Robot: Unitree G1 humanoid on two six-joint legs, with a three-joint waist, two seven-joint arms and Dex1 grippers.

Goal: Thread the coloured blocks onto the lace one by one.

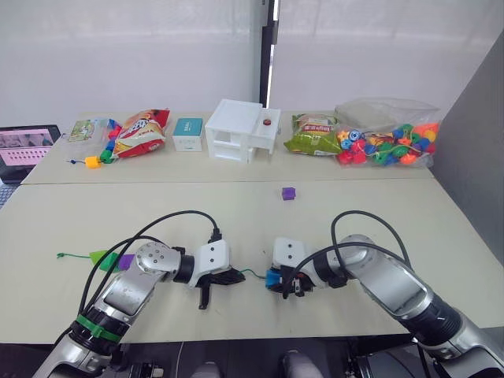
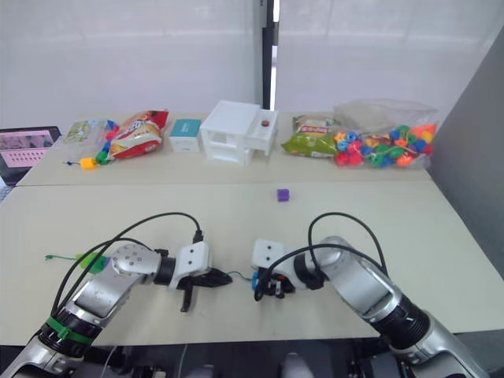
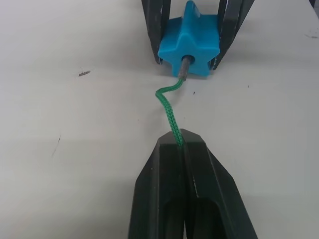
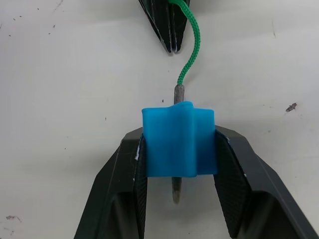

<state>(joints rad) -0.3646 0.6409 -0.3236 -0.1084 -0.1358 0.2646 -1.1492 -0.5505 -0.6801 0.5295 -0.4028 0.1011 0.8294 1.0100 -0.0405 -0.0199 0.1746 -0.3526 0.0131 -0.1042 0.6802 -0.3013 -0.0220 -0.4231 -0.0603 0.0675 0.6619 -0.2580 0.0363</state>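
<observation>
My right gripper (image 4: 179, 149) is shut on a blue star-shaped block (image 4: 178, 140), low over the table near its front edge. The lace (image 3: 169, 112), a thin green string, runs from my left gripper (image 3: 180, 144), which is shut on it, to the block. Its dark stiff tip (image 4: 175, 186) passes through the block's hole and sticks out the far side. The two grippers face each other a short way apart (image 1: 236, 276). A green block (image 1: 100, 257) and a purple block (image 1: 124, 261) sit on the lace by my left arm. The lace's end (image 1: 67, 254) trails left.
A loose purple block (image 1: 288, 193) lies mid-table. Along the back stand a clear bag of coloured blocks (image 1: 387, 142), snack bags (image 1: 140, 132) (image 1: 313, 134), a white drawer unit (image 1: 240, 130), a small teal box (image 1: 188, 134) and a laptop (image 1: 24, 146).
</observation>
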